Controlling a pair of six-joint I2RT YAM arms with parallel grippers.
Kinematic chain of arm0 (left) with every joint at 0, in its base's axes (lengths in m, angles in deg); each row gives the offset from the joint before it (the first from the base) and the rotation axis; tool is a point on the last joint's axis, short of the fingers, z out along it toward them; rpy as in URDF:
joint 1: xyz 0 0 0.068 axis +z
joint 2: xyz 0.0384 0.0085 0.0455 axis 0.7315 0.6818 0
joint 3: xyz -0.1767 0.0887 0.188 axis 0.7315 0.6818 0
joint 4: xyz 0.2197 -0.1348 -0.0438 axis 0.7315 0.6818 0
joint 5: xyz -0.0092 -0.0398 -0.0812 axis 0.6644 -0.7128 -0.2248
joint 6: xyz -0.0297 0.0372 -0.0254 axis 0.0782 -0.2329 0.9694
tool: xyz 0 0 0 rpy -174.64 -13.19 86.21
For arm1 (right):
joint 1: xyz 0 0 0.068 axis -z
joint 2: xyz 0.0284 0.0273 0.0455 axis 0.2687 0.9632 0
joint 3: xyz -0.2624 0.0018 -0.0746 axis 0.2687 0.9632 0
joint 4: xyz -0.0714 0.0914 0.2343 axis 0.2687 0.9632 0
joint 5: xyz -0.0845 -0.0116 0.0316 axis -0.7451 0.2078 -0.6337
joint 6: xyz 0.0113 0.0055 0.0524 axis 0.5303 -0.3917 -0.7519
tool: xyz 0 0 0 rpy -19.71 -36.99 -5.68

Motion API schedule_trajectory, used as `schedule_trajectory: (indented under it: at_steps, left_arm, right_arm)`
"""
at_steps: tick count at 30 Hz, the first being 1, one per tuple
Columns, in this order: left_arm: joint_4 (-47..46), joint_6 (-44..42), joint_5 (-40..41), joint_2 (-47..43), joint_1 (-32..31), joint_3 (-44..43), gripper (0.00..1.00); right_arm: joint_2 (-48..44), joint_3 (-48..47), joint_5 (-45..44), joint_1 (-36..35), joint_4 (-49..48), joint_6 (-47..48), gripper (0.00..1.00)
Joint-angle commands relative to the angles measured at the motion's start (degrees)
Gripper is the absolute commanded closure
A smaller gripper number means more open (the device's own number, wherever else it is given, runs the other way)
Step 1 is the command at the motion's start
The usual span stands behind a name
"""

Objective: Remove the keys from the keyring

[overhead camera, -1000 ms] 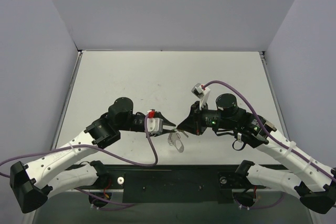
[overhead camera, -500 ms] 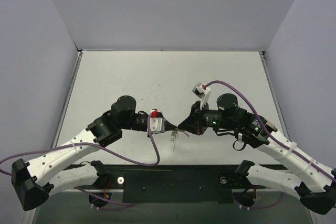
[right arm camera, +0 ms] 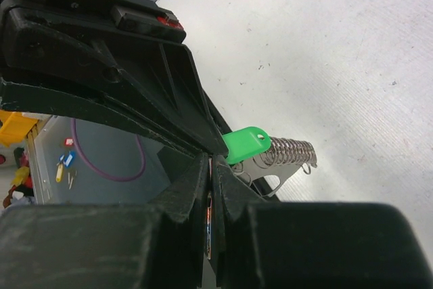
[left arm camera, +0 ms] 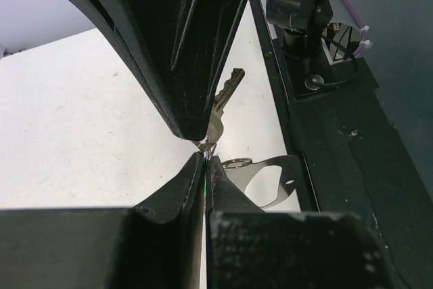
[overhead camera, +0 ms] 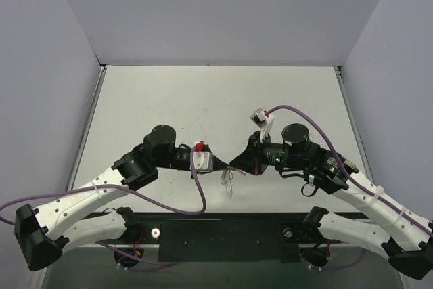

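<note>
Both grippers meet tip to tip above the table near its front edge. My left gripper [overhead camera: 222,170] [left arm camera: 205,160] is shut on the thin wire keyring [left arm camera: 209,148]. My right gripper [overhead camera: 232,165] [right arm camera: 211,166] is shut on a silver key [left arm camera: 227,91], whose blade sticks out past its fingers. A green-capped key [right arm camera: 247,143], a silvery coil [right arm camera: 291,152] and a flat silver metal tag [left arm camera: 270,179] [right arm camera: 269,182] hang from the ring below the fingertips. The bunch [overhead camera: 227,182] dangles just under the two grippers in the top view.
The black base bar [overhead camera: 223,235] and the arm mounts lie just in front of the grippers, below the table's near edge. Grey walls enclose the white table [overhead camera: 216,99] on the left, right and far sides. Purple cables loop from both wrists.
The left arm has barely moved. The hanging bunch has swung and now sits tighter under the fingertips. The left gripper has closed; the right one stays shut.
</note>
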Motion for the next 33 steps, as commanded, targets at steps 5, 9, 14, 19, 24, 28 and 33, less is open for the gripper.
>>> schedule_trajectory:
  at_steps: [5, 9, 14, 19, 24, 28, 33]
  left_arm:
    - [-15.24, 9.18, -0.71, -2.87, -0.75, 4.78, 1.00]
    - [-16.74, 10.93, -0.62, -3.40, -0.75, 5.48, 1.00]
    - [-18.50, 12.43, 0.52, -3.93, -0.75, 6.28, 1.00]
    - [-19.38, 14.19, 0.88, -4.02, -0.75, 6.63, 1.00]
    - [-19.82, 14.89, 1.05, -4.02, -0.75, 6.63, 1.00]
    - [-19.73, 15.24, 1.14, -4.11, -0.66, 6.54, 1.00]
    - [-19.64, 15.60, 1.23, -3.93, -0.66, 6.72, 1.00]
  right_arm:
    - [-4.57, 6.41, -3.80, 0.25, -12.64, -6.67, 1.00]
    - [-6.51, 9.14, -4.42, 0.25, -16.85, -9.05, 1.00]
    - [-8.17, 12.56, -5.13, 0.26, -20.28, -12.12, 1.00]
    - [-9.67, 16.87, -5.92, 0.25, -25.29, -15.81, 1.00]
    - [-10.81, 19.95, -6.36, 0.25, -29.25, -18.89, 1.00]
    - [-11.95, 21.01, -6.71, 0.25, -29.08, -19.33, 1.00]
    - [-13.01, 21.19, -6.97, 0.25, -28.29, -19.33, 1.00]
